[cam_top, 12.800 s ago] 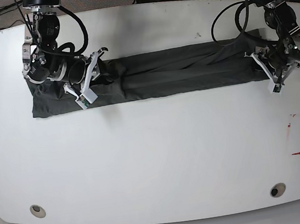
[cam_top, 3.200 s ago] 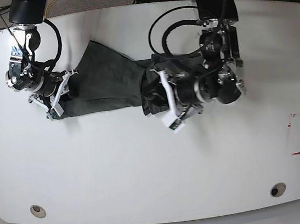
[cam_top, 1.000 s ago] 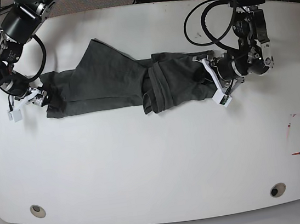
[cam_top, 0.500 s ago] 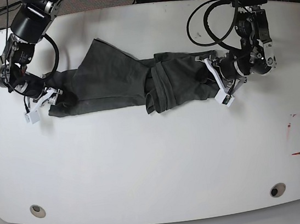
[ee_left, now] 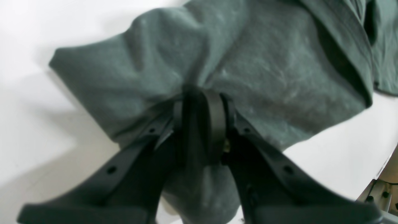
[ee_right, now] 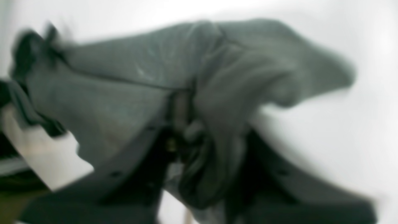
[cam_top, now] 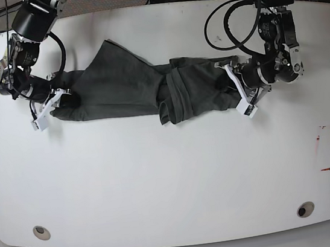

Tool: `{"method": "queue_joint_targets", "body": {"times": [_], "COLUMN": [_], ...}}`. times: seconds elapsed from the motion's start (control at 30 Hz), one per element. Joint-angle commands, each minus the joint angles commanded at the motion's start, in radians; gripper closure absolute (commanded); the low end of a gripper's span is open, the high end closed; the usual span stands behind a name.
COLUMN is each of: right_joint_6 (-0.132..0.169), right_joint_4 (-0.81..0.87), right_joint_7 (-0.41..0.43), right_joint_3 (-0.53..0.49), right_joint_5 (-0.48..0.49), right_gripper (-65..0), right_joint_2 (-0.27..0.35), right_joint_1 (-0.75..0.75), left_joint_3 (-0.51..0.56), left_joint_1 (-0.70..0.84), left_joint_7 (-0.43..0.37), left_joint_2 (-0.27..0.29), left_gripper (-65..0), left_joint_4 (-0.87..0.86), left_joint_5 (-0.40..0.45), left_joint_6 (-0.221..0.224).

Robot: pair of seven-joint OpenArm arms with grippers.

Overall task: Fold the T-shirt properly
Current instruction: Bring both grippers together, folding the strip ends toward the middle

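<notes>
The dark charcoal T-shirt (cam_top: 123,86) lies bunched in a long strip across the back half of the white table (cam_top: 172,177), with a pointed flap rising near its left end and a thick crumpled fold at its middle right. My right gripper (cam_top: 53,106), on the base view's left, is shut on the shirt's left end. The blurred right wrist view shows the T-shirt (ee_right: 124,93) gathered in the right gripper (ee_right: 182,105). On the other side, my left gripper (cam_top: 235,91) is shut on the right end. In the left wrist view the T-shirt (ee_left: 264,62) is puckered where the left gripper (ee_left: 202,102) pinches it.
A red-outlined rectangle (cam_top: 329,147) is marked on the table at the right. Two round holes (cam_top: 40,232) (cam_top: 306,209) sit near the front edge. Cables and dark equipment run behind the table's back edge.
The right gripper has drawn the shirt's left end slightly up and back, raising its lower left edge. The left gripper and the right end have hardly moved.
</notes>
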Motion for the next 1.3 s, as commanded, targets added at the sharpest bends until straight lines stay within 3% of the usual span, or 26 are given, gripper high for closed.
{"method": "queue_joint_targets", "body": {"times": [0.23,0.43,0.57,0.83,1.1,1.3], "right_joint_6": [0.000,0.000,-0.018,-0.065,-0.153,-0.200], "right_joint_4": [0.140,0.305,0.368,0.417,0.411,0.396], "right_joint_7": [-0.002,-0.002,0.000,0.015,0.081,0.150], "right_joint_3": [-0.077,-0.198,-0.261,-0.419,-0.574,-0.651], "right_joint_5": [0.000,0.000,0.000,0.000,-0.002,-0.002], "right_gripper": [0.0,0.0,0.0,0.0,0.0,0.0], "right_joint_2": [0.017,0.038,0.037,-0.006,-0.034,-0.048], "right_joint_1": [-0.002,0.006,0.011,0.060,0.072,0.069], "left_joint_3": [0.054,0.210,0.256,0.264,0.264,0.262], "left_joint_1": [-0.061,-0.157,-0.195,-0.213,-0.209,-0.206], "left_joint_7": [-0.044,-0.190,-0.230,-0.255,-0.267,-0.265], "left_joint_2": [0.032,0.043,0.084,0.158,0.181,0.186], "left_gripper": [-8.2,-8.2,-8.2,-8.2,-8.2,-8.2], "left_joint_4": [-0.130,-0.325,-0.381,-0.425,-0.423,-0.422], "left_joint_5": [0.000,-0.003,-0.003,-0.002,-0.002,-0.002], "left_joint_6": [0.044,0.098,0.130,0.160,0.160,0.160]}}
